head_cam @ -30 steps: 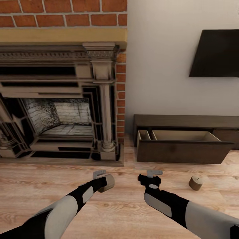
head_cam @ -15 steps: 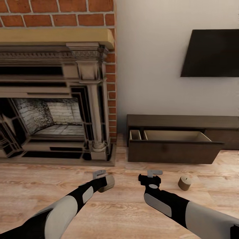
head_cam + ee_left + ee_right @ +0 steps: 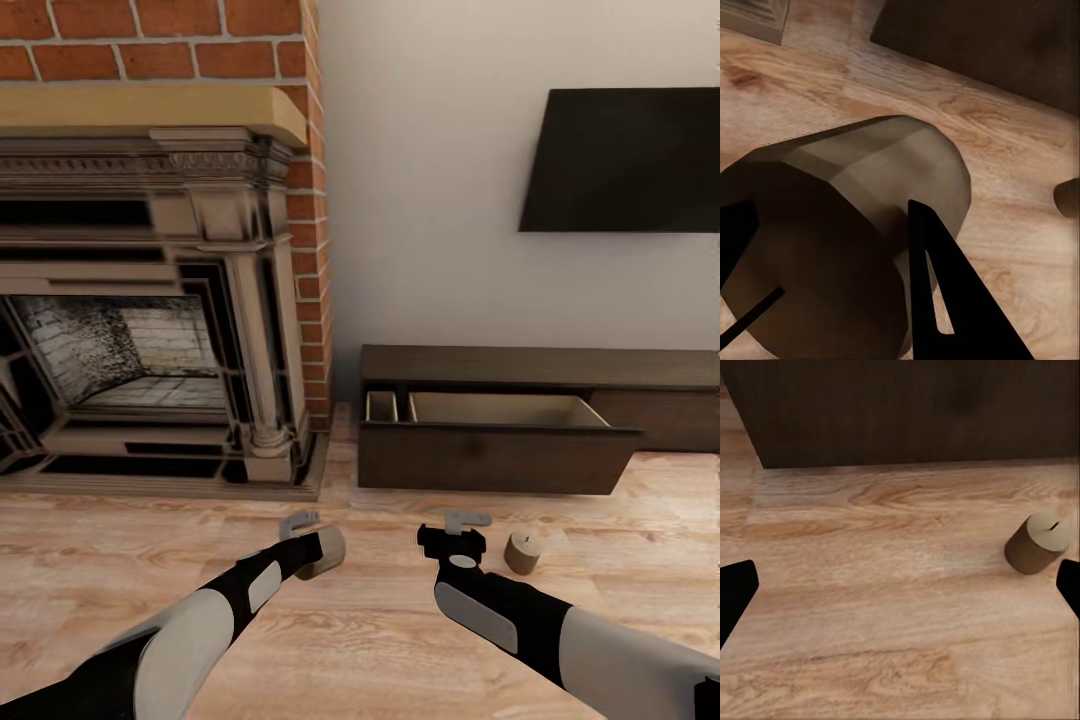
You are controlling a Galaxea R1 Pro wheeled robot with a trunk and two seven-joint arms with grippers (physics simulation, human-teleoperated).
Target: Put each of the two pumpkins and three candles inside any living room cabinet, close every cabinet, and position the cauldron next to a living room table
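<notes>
The left tool (image 3: 305,545) is clenched around a candle (image 3: 870,225), a short stiff cylinder that looks light and smooth; gripping across its round side suits it. That forearm reaches forward, low over the wooden floor (image 3: 380,640). The right tool (image 3: 455,535) is released, empty, its forearm likewise extended. Just beside it a second candle (image 3: 523,550) stands on the floor. Beyond, the cabinet (image 3: 520,365) has one drawer (image 3: 490,455) pulled open.

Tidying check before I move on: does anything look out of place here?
Yes. One candle stands on the floor before the cabinet, whose drawer stands open. The left gripper holds another candle.
</notes>
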